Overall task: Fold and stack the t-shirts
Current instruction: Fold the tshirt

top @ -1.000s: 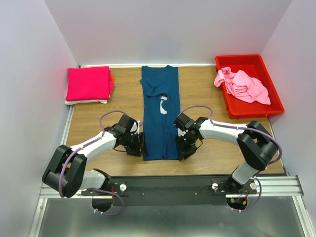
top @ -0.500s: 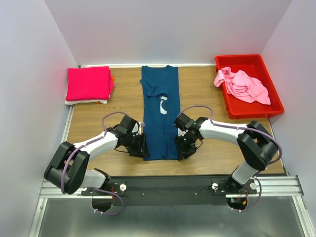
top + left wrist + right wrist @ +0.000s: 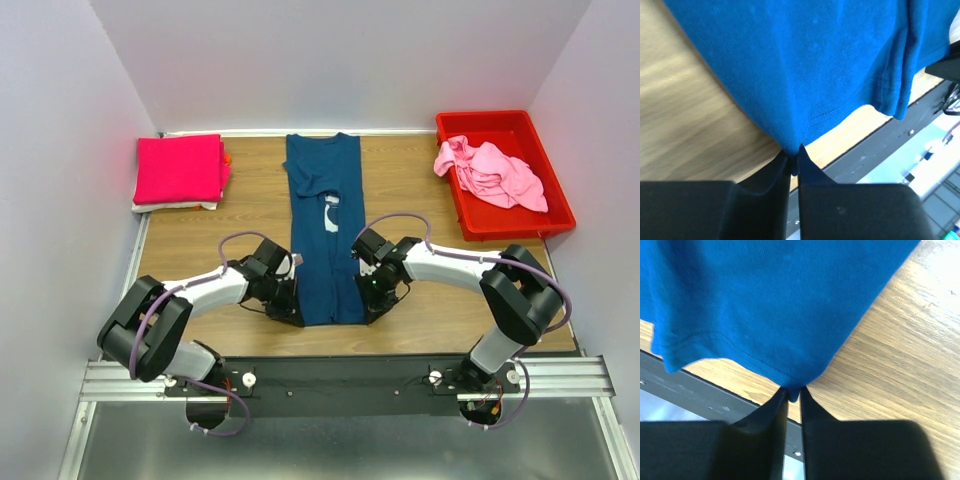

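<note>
My left gripper (image 3: pixel 795 156) is pinched nearly closed on the near-left hem corner of the navy tee (image 3: pixel 325 250), w/ a nub of blue cloth caught between the jaw tips. The right gripper (image 3: pixel 794 393) has the same narrow pinch on the near-right hem corner, fabric bunched at the tips. Both sit low at the tee's near end.

The tee lies flat as a long strip down the centre of the wooden tabletop (image 3: pixel 420 190), neck at the far edge, part of the white print showing mid-length.

Far left: magenta tee (image 3: pixel 180 168), folded square, on top of something white; can't tell what. Far right: red bin (image 3: pixel 505 118) w/ the light pink tee (image 3: pixel 492 172) crumpled inside, draping over its left rim.

Pale walls (image 3: pixel 340 60) close in on 3 sides. A metal rail (image 3: pixel 560 375) runs along the near edge.
</note>
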